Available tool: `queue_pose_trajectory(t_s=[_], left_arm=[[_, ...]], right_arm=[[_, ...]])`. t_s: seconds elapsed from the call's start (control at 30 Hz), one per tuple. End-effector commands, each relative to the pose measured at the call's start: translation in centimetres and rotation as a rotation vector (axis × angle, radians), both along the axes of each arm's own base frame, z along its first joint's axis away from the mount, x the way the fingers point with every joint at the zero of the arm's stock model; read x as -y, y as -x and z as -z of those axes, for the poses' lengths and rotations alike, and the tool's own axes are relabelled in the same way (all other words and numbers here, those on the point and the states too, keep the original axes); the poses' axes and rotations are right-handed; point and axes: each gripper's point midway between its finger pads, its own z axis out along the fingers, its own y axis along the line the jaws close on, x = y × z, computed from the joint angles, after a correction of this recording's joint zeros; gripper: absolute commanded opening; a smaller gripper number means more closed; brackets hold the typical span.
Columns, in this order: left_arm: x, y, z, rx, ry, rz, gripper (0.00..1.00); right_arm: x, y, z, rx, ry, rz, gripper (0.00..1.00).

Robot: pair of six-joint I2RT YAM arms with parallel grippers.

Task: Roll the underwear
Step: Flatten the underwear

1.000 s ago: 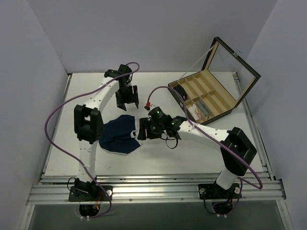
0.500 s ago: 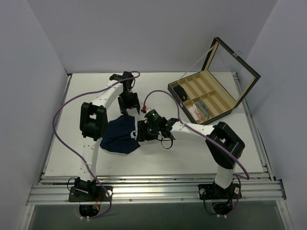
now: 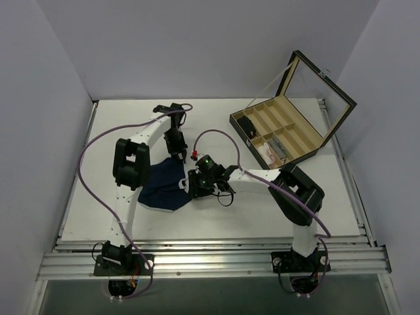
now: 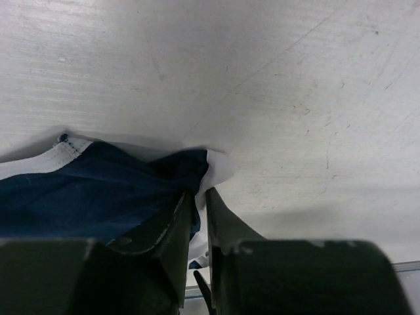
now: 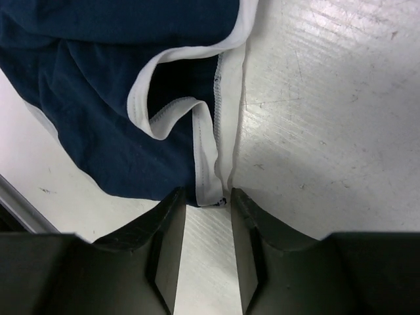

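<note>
The navy underwear (image 3: 163, 186) with white trim lies flat on the white table, left of centre. My left gripper (image 3: 177, 155) is down at its far right corner; in the left wrist view the jaws (image 4: 200, 194) are pinched together on the trimmed corner of the underwear (image 4: 98, 197). My right gripper (image 3: 191, 186) is at the garment's right edge. In the right wrist view its fingers (image 5: 208, 197) stand apart with bare table between them, and the white-trimmed corner of the underwear (image 5: 98, 98) lies just at the tips.
An open wooden divided box (image 3: 308, 141) with its lid raised stands at the back right. It holds a white-and-pink bundle (image 3: 269, 152) and a small black item (image 3: 247, 125). The table's front rail (image 3: 210, 259) runs along the near edge.
The left gripper moved from the far table to the underwear's far corner and closed on it. The right gripper slid left to the garment's edge and its fingers narrowed.
</note>
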Motion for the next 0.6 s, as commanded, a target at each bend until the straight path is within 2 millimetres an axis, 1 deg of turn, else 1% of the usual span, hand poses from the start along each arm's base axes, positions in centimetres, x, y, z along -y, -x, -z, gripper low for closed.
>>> queue_pose_trajectory(t_s=[0.0,0.03,0.07,0.1,0.2,0.23,0.27,0.3,0.33,0.37,0.4,0.43,0.47,0.5,0.53,0.57], left_arm=[[-0.7,0.1,-0.1,-0.007,-0.022,-0.017,0.21],[-0.7,0.0,-0.2,-0.005,-0.017,-0.02,0.1],[-1.0,-0.2,-0.4,-0.002,-0.014,-0.028,0.05],[-1.0,-0.4,-0.7,0.007,-0.006,-0.031,0.03],[-1.8,-1.3,-2.0,0.043,0.0,-0.056,0.02],[-1.8,-1.9,-3.2,0.076,0.012,-0.065,0.02],[-2.2,-2.3,-3.8,0.092,0.02,-0.076,0.02],[-2.3,-2.8,-4.9,0.127,0.033,-0.083,0.02],[-2.3,-3.3,-5.6,0.149,0.042,-0.089,0.02],[-2.3,-3.5,-6.2,0.16,0.059,-0.092,0.02],[-2.7,-3.9,-7.1,0.177,0.07,-0.102,0.02],[-2.7,-4.0,-7.6,0.188,0.078,-0.104,0.02],[-2.6,-4.2,-8.2,0.201,0.092,-0.107,0.02],[-2.8,-4.5,-9.2,0.227,0.103,-0.112,0.02],[-2.9,-4.6,-9.7,0.238,0.11,-0.12,0.02],[-2.9,-4.7,-10.2,0.249,0.119,-0.128,0.02]], right_arm=[[0.8,1.0,1.6,-0.023,0.039,-0.004,0.29],[1.0,0.9,1.7,-0.02,0.048,0.006,0.19],[1.1,0.9,1.9,-0.022,0.056,0.009,0.13],[1.2,0.9,1.9,-0.022,0.065,0.009,0.02],[1.7,0.5,1.7,-0.009,0.088,0.026,0.0],[1.9,0.0,1.3,0.01,0.099,0.038,0.0],[2.0,-0.3,0.5,0.029,0.102,0.044,0.0],[2.5,-0.5,0.1,0.043,0.123,0.044,0.0],[2.5,-1.2,-1.0,0.071,0.124,0.052,0.0],[2.9,-2.3,-2.7,0.132,0.132,0.082,0.0],[4.0,-2.3,-3.1,0.134,0.181,0.09,0.0],[4.6,-2.9,-3.9,0.166,0.201,0.091,0.0],[4.8,-4.2,-6.1,0.226,0.2,0.124,0.0],[5.7,-4.3,-6.7,0.234,0.231,0.132,0.0],[6.1,-4.7,-7.5,0.254,0.242,0.142,0.0],[6.6,-5.2,-8.9,0.284,0.244,0.152,0.0]])
